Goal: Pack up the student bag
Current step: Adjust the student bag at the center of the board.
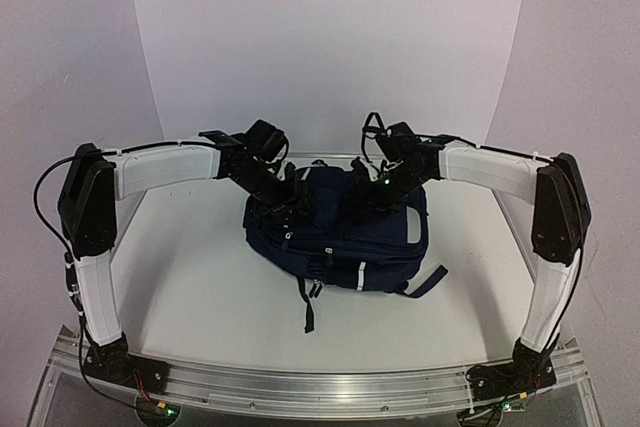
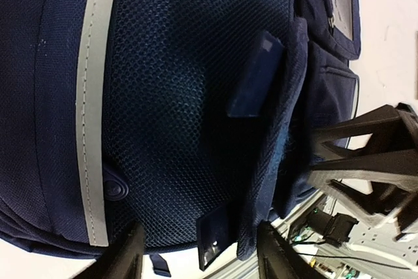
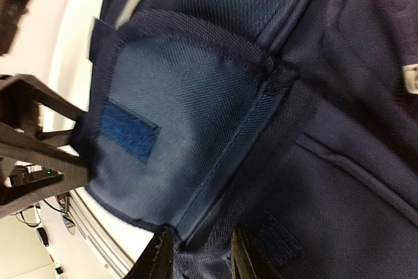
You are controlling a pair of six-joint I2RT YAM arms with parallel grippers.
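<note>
The student bag (image 1: 345,242) lies flat at the middle of the table (image 1: 190,287), top toward 12 o'clock. Its flap (image 3: 196,96) stands raised. The right gripper (image 3: 199,249), at 1 o'clock, seems to pinch its hem, though the contact is blurred. The left gripper (image 2: 199,246), at 11 o'clock, hangs spread over the mesh. Hold the flap taut, pocket mouth wide.

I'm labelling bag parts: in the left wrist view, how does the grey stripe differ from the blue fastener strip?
The grey stripe is pale; the blue fastener strip is mid blue. The grey stripe runs almost the whole height of the view; the fastener strip is short. The stripe edges the mesh panel on the left; the strip sits tilted near its right. Both are flat bands on the student bag.
</note>
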